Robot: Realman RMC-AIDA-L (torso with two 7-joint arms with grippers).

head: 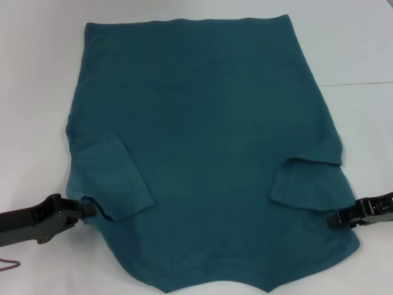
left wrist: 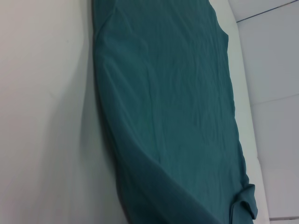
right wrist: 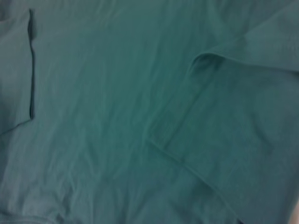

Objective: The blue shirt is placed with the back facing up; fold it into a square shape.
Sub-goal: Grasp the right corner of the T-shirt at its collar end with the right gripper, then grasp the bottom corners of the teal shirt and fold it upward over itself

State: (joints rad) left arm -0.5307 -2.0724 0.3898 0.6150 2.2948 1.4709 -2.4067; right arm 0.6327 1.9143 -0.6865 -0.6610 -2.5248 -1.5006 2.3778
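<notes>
The blue shirt [head: 202,153] lies flat on the white table [head: 37,92], plain side up, with its hem at the far end. Both short sleeves are folded inward onto the body: the left sleeve [head: 113,175] and the right sleeve [head: 310,184]. My left gripper [head: 88,208] sits at the shirt's left edge, just below the folded left sleeve and touching the cloth. At the shirt's right edge, beside the folded right sleeve, is my right gripper [head: 336,219]. The left wrist view looks along the shirt [left wrist: 173,93]. Filling the right wrist view is the shirt [right wrist: 117,116] with a folded sleeve [right wrist: 243,140].
A seam line [head: 362,83] crosses the table at the right. A thin reddish cord [head: 9,265] lies at the near left corner. Bare white table surface shows to the left, right and behind the shirt.
</notes>
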